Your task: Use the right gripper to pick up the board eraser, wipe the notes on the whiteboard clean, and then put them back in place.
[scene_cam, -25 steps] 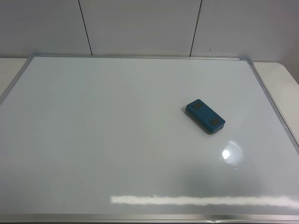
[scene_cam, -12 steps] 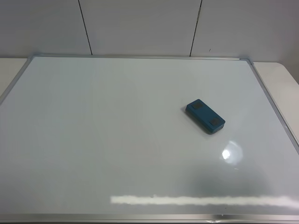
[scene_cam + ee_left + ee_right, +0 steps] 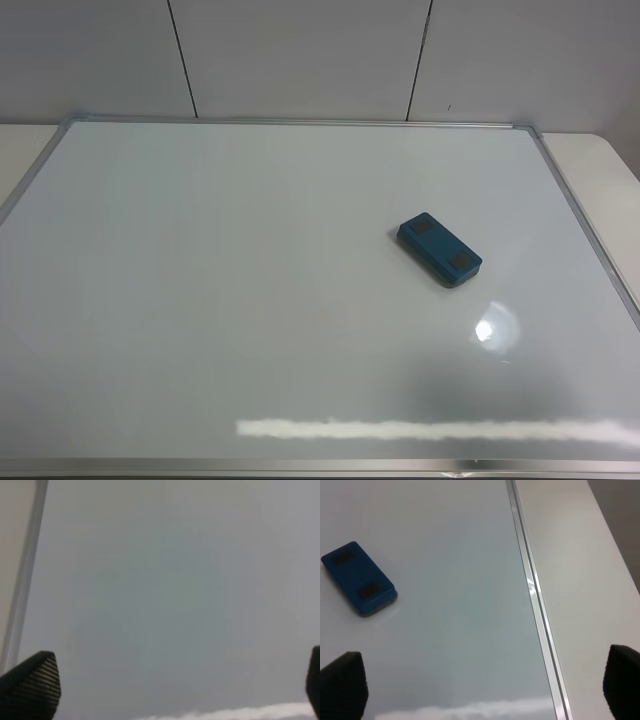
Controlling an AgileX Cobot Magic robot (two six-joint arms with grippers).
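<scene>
The teal-blue board eraser (image 3: pixel 439 249) lies flat on the whiteboard (image 3: pixel 250 300), right of centre, with two dark pads on top. It also shows in the right wrist view (image 3: pixel 358 578). No red notes show on the board in any view. Neither arm appears in the exterior high view. My right gripper (image 3: pixel 480 685) is open and empty, fingertips (image 3: pixel 342 682) spread wide above the board's right part, apart from the eraser. My left gripper (image 3: pixel 175 685) is open and empty over the board's left part, near its frame (image 3: pixel 25 575).
The board's silver frame (image 3: pixel 532 590) runs along the right side, with beige table surface (image 3: pixel 575 570) beyond it. A grey panelled wall (image 3: pixel 300 55) stands behind the board. Light glare (image 3: pixel 430 430) lies on the board's near part.
</scene>
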